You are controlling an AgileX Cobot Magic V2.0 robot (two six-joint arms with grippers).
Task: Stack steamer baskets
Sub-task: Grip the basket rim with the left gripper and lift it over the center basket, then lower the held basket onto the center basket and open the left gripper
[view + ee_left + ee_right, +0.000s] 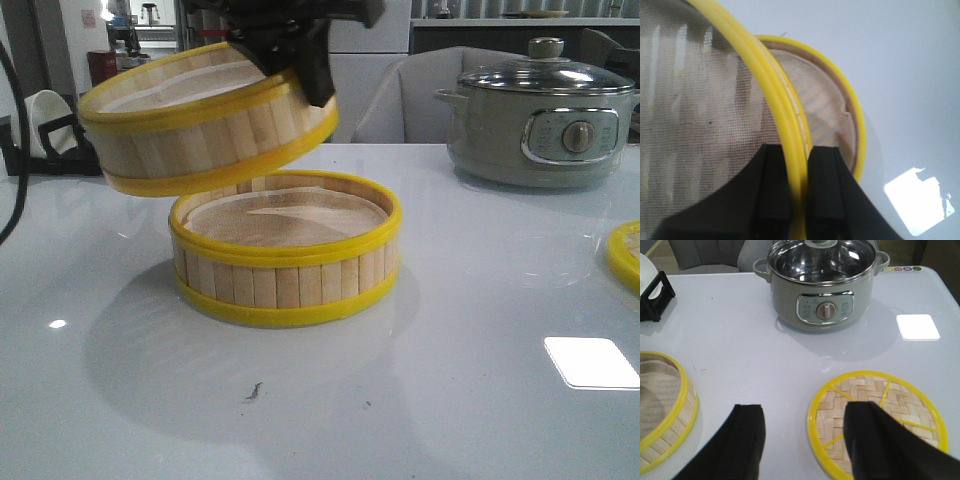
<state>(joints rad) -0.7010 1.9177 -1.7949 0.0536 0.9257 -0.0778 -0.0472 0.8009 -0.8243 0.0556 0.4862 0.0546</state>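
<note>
Behind the baskets (pixel 285 250), grey pot (pixel 540 125) and bowl rack (pixel 45 130).

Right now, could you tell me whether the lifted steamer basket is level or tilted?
Tilted. The lifted basket, held by its rim in the left gripper, hangs with its right side higher, above the basket on the table.

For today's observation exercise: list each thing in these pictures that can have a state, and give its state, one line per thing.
Upper steamer basket: lifted, tilted, held by its rim.
Lower steamer basket: on the table, uncovered.
Bamboo lid: flat on the table, apart from both baskets.
Electric pot: glass lid on.
Left claw: shut on the upper basket's rim.
Right claw: open, empty.
</note>
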